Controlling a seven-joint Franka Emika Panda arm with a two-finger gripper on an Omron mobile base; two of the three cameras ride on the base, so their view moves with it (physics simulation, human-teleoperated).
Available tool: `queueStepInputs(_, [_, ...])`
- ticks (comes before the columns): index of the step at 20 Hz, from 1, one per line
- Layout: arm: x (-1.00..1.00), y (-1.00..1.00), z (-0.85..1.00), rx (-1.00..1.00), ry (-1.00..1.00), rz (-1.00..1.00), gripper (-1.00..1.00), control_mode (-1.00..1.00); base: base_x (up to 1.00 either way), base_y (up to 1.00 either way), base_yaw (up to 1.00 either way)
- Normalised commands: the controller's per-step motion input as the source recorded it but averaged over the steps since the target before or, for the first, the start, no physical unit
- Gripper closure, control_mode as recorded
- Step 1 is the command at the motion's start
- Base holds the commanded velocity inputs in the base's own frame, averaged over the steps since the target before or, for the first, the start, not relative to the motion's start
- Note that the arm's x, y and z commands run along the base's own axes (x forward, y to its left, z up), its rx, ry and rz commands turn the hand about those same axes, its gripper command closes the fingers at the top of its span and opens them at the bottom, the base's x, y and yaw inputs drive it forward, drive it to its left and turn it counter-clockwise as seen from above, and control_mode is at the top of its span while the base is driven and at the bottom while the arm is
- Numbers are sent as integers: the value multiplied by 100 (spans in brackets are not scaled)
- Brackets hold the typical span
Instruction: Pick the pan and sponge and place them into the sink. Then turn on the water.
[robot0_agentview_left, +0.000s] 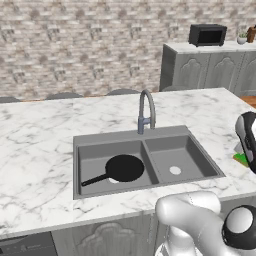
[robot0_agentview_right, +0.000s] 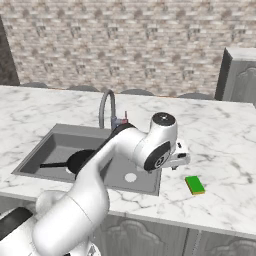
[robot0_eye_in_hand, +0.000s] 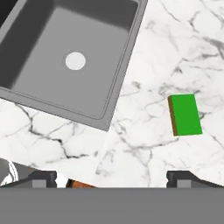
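**Pan is in the basin; the sponge waits on the marble**

Jaws spread wide and empty: in the hand view the two dark finger tips of the gripper (robot0_eye_in_hand: 111, 177) stand far apart at the bottom corners, with nothing between them. From the right base view the hand hangs above the white marble table (robot0_agentview_right: 220, 145), just right of the grey rectangular double-basin sink (robot0_agentview_right: 55, 137), wrist turned so the camera looks down on the surface. That pose reads as a lining-up for a top-down pick, with the opening kept broad so the block can pass between the tips.

The small rectangular sponge, bright green on top with a darker layer showing along one side (robot0_eye_in_hand: 185, 114), lies flat on the marble to the right of the sink, apart from its rim and not yet touched. It sits off toward the right side of the hand view rather than centred, so I judge the hand has to shift over it before coming down.

The round flat black frying pan with its long thin handle (robot0_agentview_left: 123, 168) rests in the left basin, handle pointing left and near. That half of the job looks done.

The right basin, with its round drain, is bare. The tall arched grey metal faucet (robot0_agentview_left: 145, 111) stands at the far edge of the sink between the basins; no stream shows, so the water is a later step.
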Motion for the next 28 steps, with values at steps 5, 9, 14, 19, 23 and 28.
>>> queueStepInputs(5, [31,-76,-55,-6,0,-7,-100,-100,0,0,0])
queueStepInputs(9, [29,-56,-34,-6,5,-8,-100,-100,0,0,0])
queueStepInputs(14, [36,-45,-24,-2,8,-2,-100,-100,0,0,0])
queueStepInputs(19, [19,-40,-15,0,4,0,-100,-100,0,0,0])
queueStepInputs(23, [20,-29,-14,0,4,2,-100,-100,0,0,0])
queueStepInputs(28, [18,-19,-25,0,11,2,-100,-100,0,0,0])
